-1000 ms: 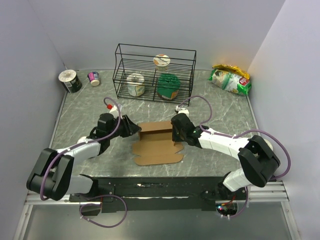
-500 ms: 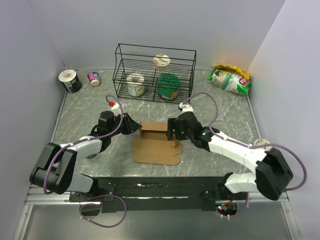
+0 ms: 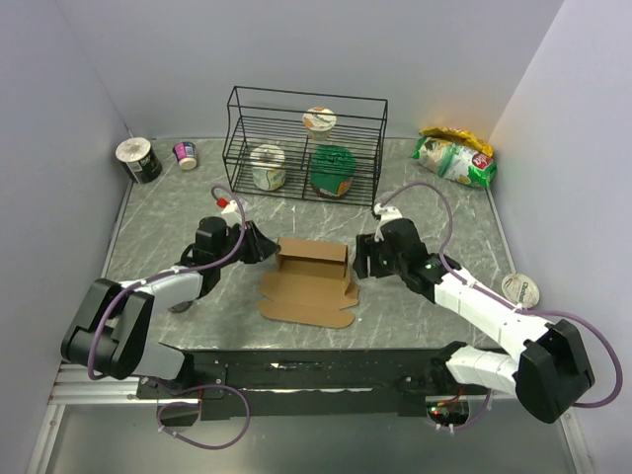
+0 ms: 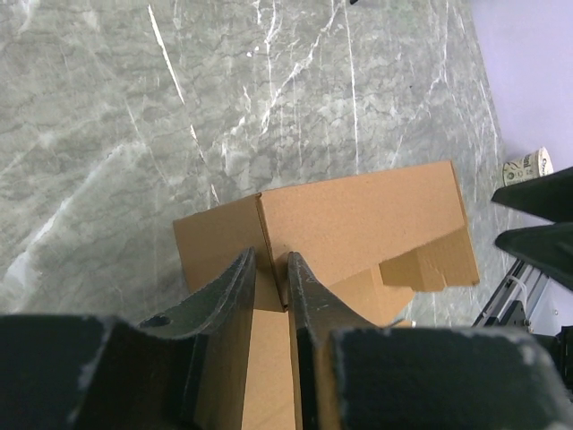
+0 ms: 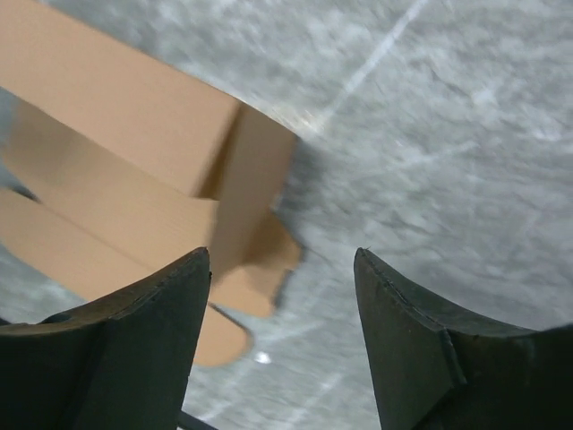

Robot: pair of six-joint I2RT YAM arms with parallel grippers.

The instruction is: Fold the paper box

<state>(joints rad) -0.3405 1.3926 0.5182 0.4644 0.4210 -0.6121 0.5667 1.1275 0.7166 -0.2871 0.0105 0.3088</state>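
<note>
Paper box judged light, thin, springy at creases; best taken by upright wall edges. Left gripper pinching side wall; right gripper spread, empty.

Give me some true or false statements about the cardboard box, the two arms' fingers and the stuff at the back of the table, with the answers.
1. The left gripper pinches a wall of the plain brown cardboard box. True.
2. The right gripper is shut on the box. False: its fingers stand open beside the box's right end, holding nothing.
3. The black wire rack holds three containers. True.
4. The green snack bag lies at the grey marbled table's far left corner. False: it lies at the far right.
</note>
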